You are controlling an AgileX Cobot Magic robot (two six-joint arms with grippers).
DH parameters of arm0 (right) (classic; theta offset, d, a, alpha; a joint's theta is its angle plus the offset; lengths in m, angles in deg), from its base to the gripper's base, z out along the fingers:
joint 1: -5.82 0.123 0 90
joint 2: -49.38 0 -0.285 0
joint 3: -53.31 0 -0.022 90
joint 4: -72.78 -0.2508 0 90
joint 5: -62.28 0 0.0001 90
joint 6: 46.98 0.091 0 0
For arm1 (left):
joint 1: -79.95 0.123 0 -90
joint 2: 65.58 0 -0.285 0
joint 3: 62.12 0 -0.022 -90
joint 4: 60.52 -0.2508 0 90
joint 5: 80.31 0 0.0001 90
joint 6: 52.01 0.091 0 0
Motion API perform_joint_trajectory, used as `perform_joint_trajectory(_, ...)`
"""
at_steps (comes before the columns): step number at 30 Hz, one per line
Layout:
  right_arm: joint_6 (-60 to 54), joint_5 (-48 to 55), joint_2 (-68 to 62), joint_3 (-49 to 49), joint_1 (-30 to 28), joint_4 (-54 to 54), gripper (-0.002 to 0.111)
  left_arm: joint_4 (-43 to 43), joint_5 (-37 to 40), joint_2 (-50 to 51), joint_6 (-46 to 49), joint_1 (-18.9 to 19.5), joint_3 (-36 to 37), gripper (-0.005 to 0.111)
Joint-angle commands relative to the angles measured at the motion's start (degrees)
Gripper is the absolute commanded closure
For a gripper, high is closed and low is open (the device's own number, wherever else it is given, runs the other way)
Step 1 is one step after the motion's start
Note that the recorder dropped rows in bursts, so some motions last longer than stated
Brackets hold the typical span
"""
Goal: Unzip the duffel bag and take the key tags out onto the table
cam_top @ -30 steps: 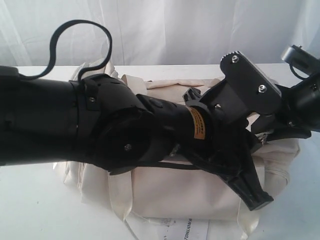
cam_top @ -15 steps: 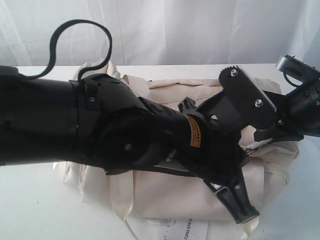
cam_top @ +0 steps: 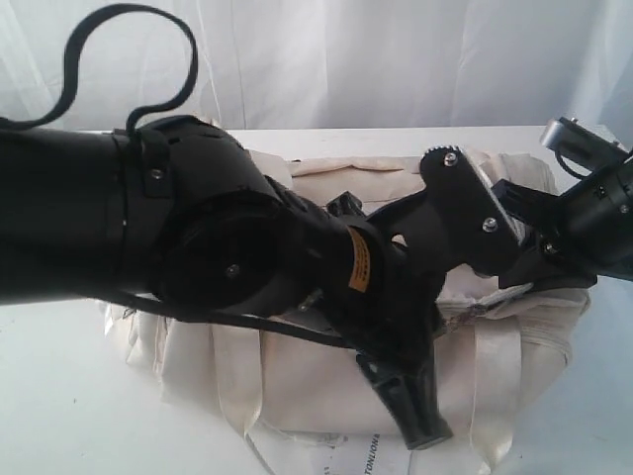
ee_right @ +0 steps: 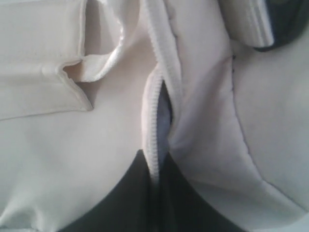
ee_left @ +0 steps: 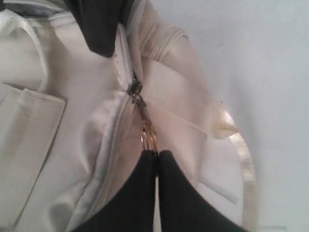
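Between left jaws, zipper ring

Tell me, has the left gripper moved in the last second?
Yes. In the exterior view the left gripper, shut on the zipper pull, has slid leftward toward the paper hang-tag.

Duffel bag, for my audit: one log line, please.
left fingers shut on zipper pull | right fingers shut on duffel bag | key tags unseen

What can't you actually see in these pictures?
- Key tags: in no view.
- Top of the duffel bag, exterior view: mostly hidden behind the left arm.
- Paper tag, exterior view: cut off by the bottom edge, print only partly readable.
- Bag's inside, right wrist view: only a blurred narrow slit shows.
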Motion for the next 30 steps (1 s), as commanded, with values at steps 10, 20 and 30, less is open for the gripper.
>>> perform_joint_trajectory(10,0.62,-5.67,-0.34,0.00,-0.65,5.92,0.108,-11.57,11.25,-7.04,-11.59,0.23,8.45,0.107)
perform_joint_trajectory(20,0.60,-5.67,-0.34,0.00,-0.65,6.02,0.108,-23.58,22.20,-13.13,-19.75,0.23,9.23,0.107)
perform_joint_trajectory(30,0.60,-5.67,-0.34,0.00,-0.65,6.28,0.108,-27.02,33.35,-18.97,-19.93,2.72,9.23,0.107)
